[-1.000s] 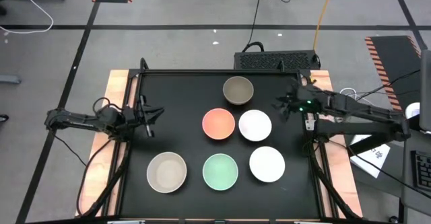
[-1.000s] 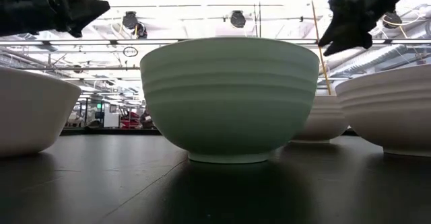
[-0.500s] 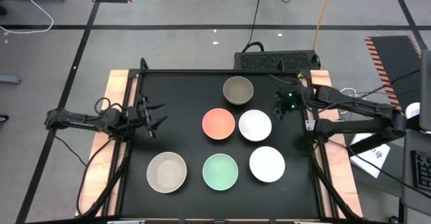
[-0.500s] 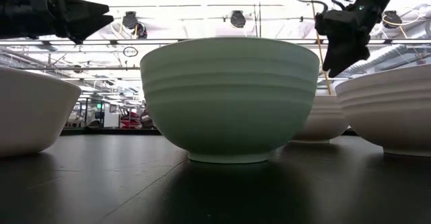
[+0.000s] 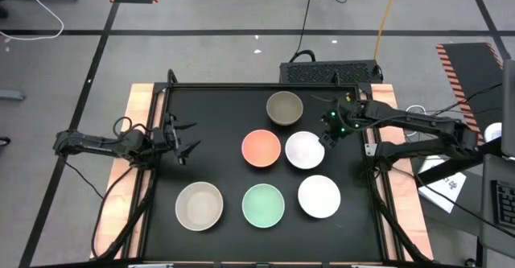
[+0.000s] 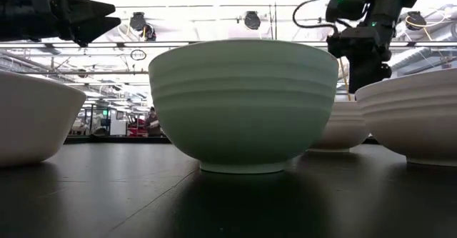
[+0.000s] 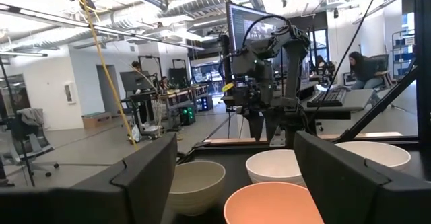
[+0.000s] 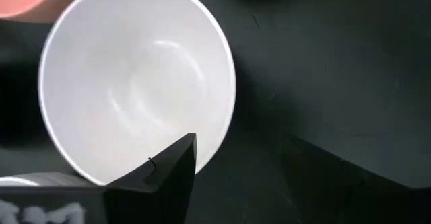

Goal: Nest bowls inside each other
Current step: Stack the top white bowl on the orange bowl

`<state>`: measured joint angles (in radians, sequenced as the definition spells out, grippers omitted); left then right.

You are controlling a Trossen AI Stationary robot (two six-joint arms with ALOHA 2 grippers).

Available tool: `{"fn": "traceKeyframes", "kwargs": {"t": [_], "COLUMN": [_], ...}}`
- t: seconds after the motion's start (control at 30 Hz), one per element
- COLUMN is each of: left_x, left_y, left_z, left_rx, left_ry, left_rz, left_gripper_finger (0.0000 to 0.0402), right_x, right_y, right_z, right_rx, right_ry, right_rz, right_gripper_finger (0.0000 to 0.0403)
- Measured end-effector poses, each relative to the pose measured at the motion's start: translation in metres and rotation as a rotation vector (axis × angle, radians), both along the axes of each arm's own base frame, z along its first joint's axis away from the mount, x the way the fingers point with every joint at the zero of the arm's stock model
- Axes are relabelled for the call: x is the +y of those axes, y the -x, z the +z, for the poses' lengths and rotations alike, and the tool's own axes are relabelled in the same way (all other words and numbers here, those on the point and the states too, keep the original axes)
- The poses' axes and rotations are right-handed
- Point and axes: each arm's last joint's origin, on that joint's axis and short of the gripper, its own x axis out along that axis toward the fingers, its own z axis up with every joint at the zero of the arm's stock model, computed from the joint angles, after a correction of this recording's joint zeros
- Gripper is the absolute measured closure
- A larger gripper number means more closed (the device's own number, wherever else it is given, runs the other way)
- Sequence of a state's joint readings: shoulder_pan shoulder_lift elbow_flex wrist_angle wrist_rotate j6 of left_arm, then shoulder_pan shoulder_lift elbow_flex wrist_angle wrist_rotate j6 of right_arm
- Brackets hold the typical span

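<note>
Six bowls stand on their bases on the black table: a dark grey-brown one (image 5: 284, 108) at the far side, a salmon-orange one (image 5: 261, 148), a white one (image 5: 305, 150), a second white one (image 5: 319, 195), a mint green one (image 5: 263, 204) and a beige-grey one (image 5: 199, 205). My right gripper (image 5: 328, 134) hangs open above the right rim of the first white bowl (image 8: 135, 83), pointing steeply down, with one finger over the bowl's inside and one outside it. My left gripper (image 5: 191, 138) stands open at the table's left, raised, pointing toward the salmon-orange bowl (image 7: 269, 204).
The black mat sits on a wooden table top (image 5: 137, 99) with a dark rail frame around it. A black box (image 5: 330, 71) with cables stands behind the far edge. Bare mat lies between my left gripper and the bowls. People sit at desks in the room beyond.
My left gripper has opened where it stands. My right gripper has gone down and toward the table's left, from beside the right edge to over the white bowl's rim, tipping from nearly level to steeply downward. The bowls have stayed still.
</note>
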<state>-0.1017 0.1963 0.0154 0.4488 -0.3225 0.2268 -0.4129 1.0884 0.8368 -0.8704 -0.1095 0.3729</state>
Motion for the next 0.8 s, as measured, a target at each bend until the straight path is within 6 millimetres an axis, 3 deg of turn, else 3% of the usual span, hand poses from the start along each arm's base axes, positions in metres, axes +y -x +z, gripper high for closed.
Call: {"fn": "traceKeyframes", "kwargs": {"t": [0.8], "left_x": [0.000], "left_y": [0.000], "left_z": [0.000], "left_rx": [0.006], "left_ry": [-0.007], "left_rz": [0.000], "left_gripper_finger": [0.0097], "right_x": [-0.007], "right_y": [-0.020], "right_z": [-0.021], "right_rx": [0.055], "right_ry": [-0.049], "right_rz": [0.021], "right_gripper_finger": [0.0198]}}
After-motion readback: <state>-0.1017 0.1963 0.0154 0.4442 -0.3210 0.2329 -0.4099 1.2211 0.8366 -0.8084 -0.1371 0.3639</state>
